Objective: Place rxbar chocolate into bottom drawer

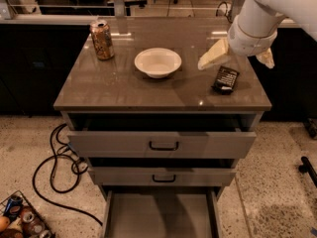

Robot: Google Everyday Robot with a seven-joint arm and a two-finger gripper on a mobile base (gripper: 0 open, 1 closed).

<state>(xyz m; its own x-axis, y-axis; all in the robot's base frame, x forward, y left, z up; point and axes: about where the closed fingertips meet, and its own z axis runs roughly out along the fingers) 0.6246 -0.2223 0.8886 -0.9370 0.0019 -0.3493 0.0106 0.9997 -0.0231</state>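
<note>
The rxbar chocolate (225,79), a small black wrapper with white lettering, lies flat on the cabinet top near its right front corner. My gripper (236,65) hangs from the white arm just above and behind the bar. It is open and empty, with one cream finger (213,57) to the bar's left and the other (266,57) to its right. The bottom drawer (161,213) is pulled out at the cabinet's foot, showing a bare grey floor.
A white bowl (157,62) sits mid-top and a brown-gold can (101,39) at the back left. The two upper drawers (163,144) with black handles stand slightly open. A black cable (57,167) and a basket of items (20,222) lie on the floor at left.
</note>
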